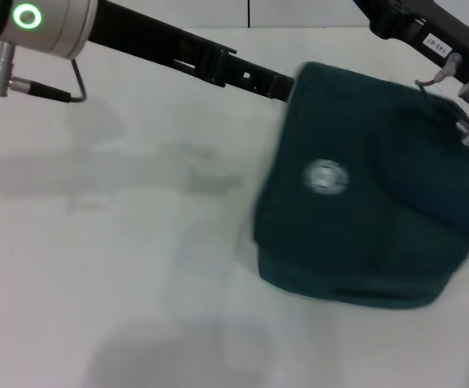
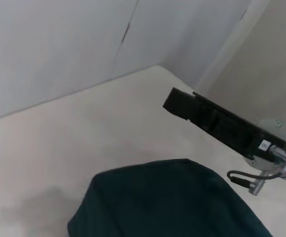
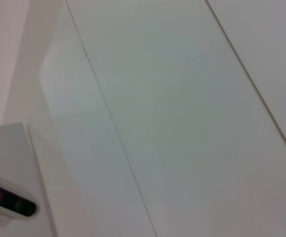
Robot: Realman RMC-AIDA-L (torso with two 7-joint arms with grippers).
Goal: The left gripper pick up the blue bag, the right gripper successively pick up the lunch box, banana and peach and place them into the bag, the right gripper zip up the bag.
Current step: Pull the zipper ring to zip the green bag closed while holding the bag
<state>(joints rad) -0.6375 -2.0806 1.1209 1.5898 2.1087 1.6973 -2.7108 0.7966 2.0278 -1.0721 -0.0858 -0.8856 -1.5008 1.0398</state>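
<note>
The blue bag [image 1: 364, 218] sits on my white surface [image 1: 121, 267], logo facing up (my left wrist view shows only its top); my left tool is open, my right one closed

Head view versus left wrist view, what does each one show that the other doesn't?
Only the head view shows the blue bag's round white logo and the left arm reaching to the bag's far edge. Only the left wrist view shows the table's far corner meeting the wall. Both show the bag on the white table and the right arm beside it. Neither shows the lunch box, banana or peach.
</note>
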